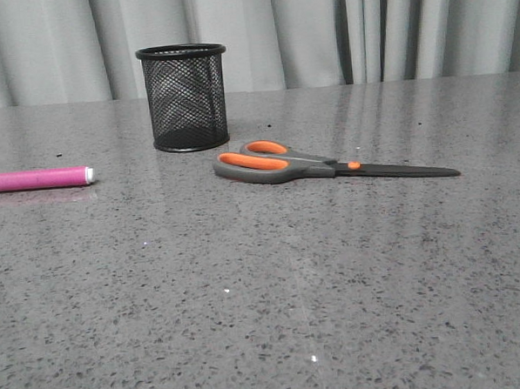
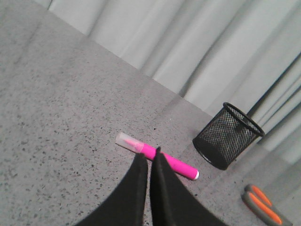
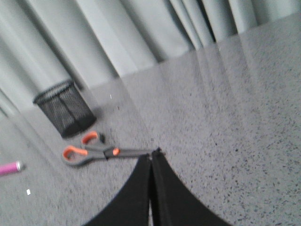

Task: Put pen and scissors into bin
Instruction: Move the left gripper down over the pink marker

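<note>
Front view first: we see the bin (image 1: 183, 97) standing upright on the grey speckled table (image 1: 265, 290), toward the back, before a pale curtain (image 1: 321, 30). Through its black mesh we make out no contents — only the dark solid base. The scissors (image 1: 328, 163) lie flat just in front and to the right of it, apart from it, grey handles lined in orange nearest the bin, dark blades closed and pointing right. The pen (image 1: 34, 178) lies flat well to the left, magenta with a small white tip facing the bin; its far end is cut off by the picture edge.

From the left wrist we see the pen's other end is a clear cap. The left gripper (image 2: 146, 160) is held level, well short of the pen, fingers pressed together, gripping nothing. The right gripper (image 3: 151, 157) is likewise closed and empty, well away from the blade tips — that view is blurred.
</note>
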